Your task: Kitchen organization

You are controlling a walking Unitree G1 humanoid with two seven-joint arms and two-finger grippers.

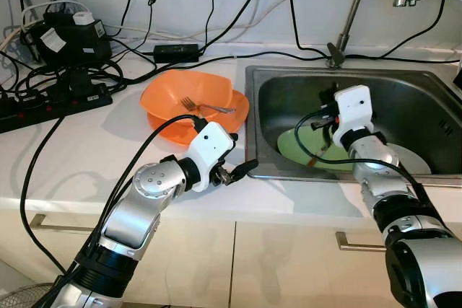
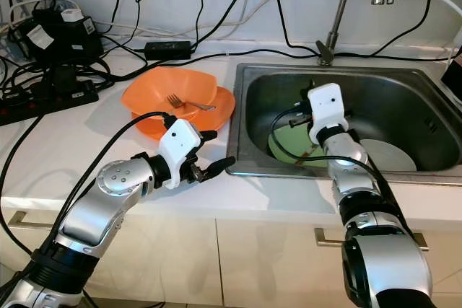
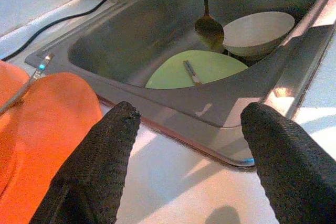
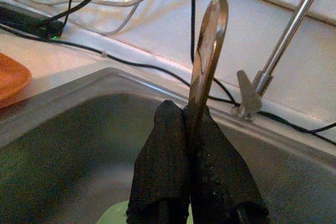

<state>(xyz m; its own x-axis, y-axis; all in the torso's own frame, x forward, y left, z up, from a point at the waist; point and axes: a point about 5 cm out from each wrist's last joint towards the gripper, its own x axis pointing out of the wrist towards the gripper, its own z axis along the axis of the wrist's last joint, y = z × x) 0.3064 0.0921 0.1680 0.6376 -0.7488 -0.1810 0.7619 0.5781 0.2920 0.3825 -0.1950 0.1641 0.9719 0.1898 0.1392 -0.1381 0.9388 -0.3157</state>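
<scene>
At the far left of the white countertop [image 1: 86, 156], black adapters and a power strip [image 1: 54, 102] sit among tangled cables; their white labels are too small to read. To the right of these lies an orange bowl [image 1: 188, 95] stacked on an orange plate [image 1: 234, 110], with a fork [image 1: 206, 107] resting in the bowl. The left gripper [image 1: 242, 169] hovers just above the counter, near the plate's near edge and just beside the left rim of the steel sink [image 1: 249, 106]; its two black fingers [image 3: 100, 166] are spread wide apart and hold nothing. The left arm comes up from the lower left, elbow bent, forearm angled toward the sink. Inside the sink a green plate [image 1: 296, 146] leans tilted, with a small utensil handle lying on it, and a white bowl [image 3: 257, 32] rests to its right. The right gripper [image 4: 194, 129] is held over the sink above the green plate, its fingers pressed together on the handle of a metal spoon [image 4: 207, 51], whose bowl hangs down below the fingers. The right arm rises from the lower right, forearm reaching over the sink's near rim, white wrist housing toward the far wall. A faucet stem [image 1: 350, 12] stands behind the sink at the far edge.
</scene>
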